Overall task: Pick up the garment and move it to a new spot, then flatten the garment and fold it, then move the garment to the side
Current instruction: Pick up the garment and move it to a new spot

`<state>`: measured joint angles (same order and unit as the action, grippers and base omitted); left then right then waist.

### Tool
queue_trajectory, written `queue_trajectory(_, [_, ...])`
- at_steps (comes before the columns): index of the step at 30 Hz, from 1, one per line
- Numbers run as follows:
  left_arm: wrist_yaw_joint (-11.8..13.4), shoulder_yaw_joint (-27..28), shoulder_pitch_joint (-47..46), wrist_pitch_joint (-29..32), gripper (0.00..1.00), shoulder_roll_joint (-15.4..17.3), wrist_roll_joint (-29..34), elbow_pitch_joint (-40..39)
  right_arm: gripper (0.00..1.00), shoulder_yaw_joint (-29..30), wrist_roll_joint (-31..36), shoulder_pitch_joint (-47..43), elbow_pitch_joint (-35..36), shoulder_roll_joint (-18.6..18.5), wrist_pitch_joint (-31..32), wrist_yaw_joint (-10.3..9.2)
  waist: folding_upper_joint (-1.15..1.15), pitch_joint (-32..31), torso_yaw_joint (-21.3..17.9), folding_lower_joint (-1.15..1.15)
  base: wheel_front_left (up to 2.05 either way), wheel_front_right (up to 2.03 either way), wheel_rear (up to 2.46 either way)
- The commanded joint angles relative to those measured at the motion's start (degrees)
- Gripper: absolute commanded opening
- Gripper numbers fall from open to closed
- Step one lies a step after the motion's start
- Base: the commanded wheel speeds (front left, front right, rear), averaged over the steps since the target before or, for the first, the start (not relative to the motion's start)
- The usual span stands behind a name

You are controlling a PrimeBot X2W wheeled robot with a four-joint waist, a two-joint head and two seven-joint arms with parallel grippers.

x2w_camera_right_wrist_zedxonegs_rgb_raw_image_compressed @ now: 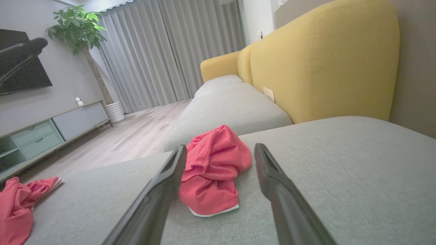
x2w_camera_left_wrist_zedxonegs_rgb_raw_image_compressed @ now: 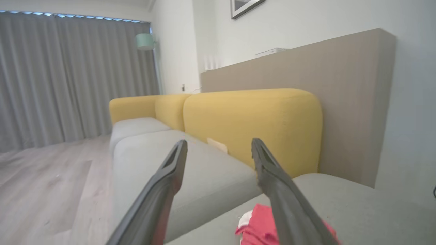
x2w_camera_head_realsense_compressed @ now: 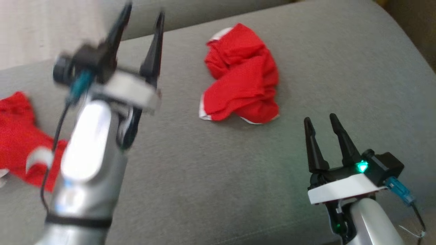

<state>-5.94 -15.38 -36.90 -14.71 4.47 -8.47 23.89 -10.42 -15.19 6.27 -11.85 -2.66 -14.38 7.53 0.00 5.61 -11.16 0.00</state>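
Lying crumpled, garment, grey cushion all around

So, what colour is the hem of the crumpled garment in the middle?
White; the garment itself is red. Head view shows it best.

On seat cushion, garment midway, second garment well left — backrest behind.

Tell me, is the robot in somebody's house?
Probably yes, a living room: there's a yellow-backed sofa, a dark TV on the wall over a low cabinet, and a potted plant beside long grey curtains.
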Motion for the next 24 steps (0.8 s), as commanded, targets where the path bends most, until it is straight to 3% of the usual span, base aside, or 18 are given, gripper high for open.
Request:
queue_trajectory(1, [0.5,2.4,-0.1,-0.3,1.00,1.7,-0.4,-3.1,1.00,-0.9,0.5,0.8,1.5,-0.2,-0.6,-0.04,0.00,-1.8,2.8,0.00,0.00,0.00,0.00])
queue_trajectory(13, [3.0,5.9,25.7,-0.3,1.00,-0.1,0.3,-18.6,1.00,1.9,2.4,-2.3,0.9,-0.2,-0.6,-0.04,0.00,-5.6,10.1,0.00,0.00,0.00,0.00])
queue_trajectory(24, [5.0,6.0,36.2,-0.3,1.00,-1.5,0.6,-23.3,1.00,3.0,2.4,-4.2,1.2,-0.2,-0.6,-0.04,0.00,-6.9,12.4,0.00,0.00,0.00,0.00])
